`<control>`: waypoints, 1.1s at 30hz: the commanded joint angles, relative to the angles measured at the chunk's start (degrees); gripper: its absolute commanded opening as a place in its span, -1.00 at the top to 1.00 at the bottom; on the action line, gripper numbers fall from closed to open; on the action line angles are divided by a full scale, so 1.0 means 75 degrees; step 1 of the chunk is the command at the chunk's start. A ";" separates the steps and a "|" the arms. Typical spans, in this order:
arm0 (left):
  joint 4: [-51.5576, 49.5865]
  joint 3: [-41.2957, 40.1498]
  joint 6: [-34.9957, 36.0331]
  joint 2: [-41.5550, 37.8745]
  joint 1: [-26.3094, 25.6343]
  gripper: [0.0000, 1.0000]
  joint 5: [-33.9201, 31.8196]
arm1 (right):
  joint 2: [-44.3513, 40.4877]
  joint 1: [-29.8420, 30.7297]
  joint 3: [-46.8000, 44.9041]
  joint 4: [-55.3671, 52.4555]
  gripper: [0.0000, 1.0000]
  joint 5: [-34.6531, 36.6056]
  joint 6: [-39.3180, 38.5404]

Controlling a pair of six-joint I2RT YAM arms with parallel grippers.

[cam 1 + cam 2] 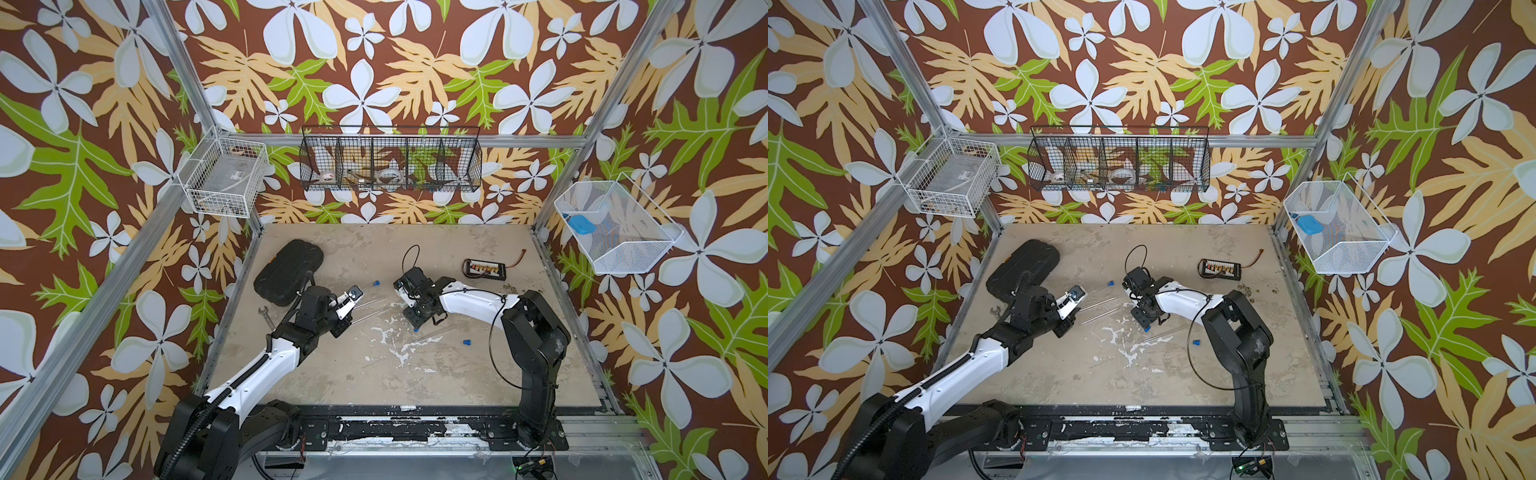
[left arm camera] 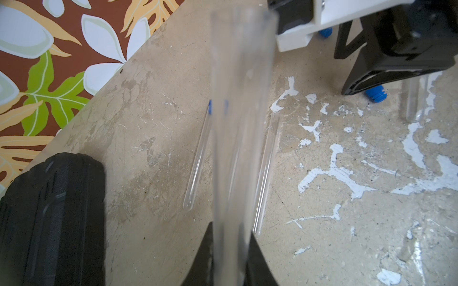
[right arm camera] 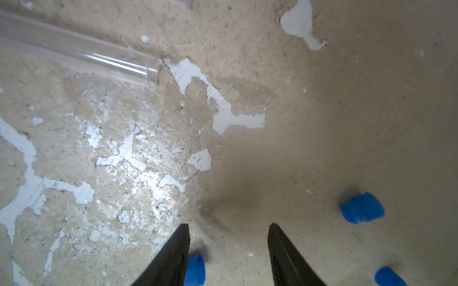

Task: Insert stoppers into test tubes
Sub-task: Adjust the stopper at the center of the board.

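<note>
Currently the left tool [image 2: 230, 237] is clamped on a clear test tube [image 2: 244, 111] (blurred, close to the lens), held above the tabletop [image 2: 148, 148] toward its left edge. Other tubes [image 2: 198, 161] lie flat beneath, one plugged in blue. The right tool [image 3: 229, 227] stands with fingers [image 3: 173, 255] apart, empty, low over the tabletop's middle, three loose blue stoppers [image 3: 362, 208] lying just beside it on the worn surface.

Left hand [image 2: 230, 235] clamped shut; right hand [image 3: 228, 225] half open, angled downward.
</note>
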 commanded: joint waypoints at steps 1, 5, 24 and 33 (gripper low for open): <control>0.0132 0.0036 -0.0029 -0.0004 0.0014 1.00 0.0092 | -0.0080 -0.0018 -0.0082 -0.0180 -0.08 0.0179 -0.0015; 0.0126 0.0036 -0.0029 -0.0018 0.0008 1.00 0.0092 | -0.0129 -0.0090 -0.0177 -0.0199 -0.06 0.0197 -0.0072; 0.0115 0.0036 -0.0029 -0.0040 0.0014 1.00 0.0089 | -0.0942 -0.0221 -0.0382 0.0215 -0.05 0.0087 -0.0395; 0.0122 0.0060 -0.0017 -0.0052 0.0014 1.00 0.0158 | -0.2451 -0.0001 -0.2237 0.1453 0.06 -0.1117 -0.2529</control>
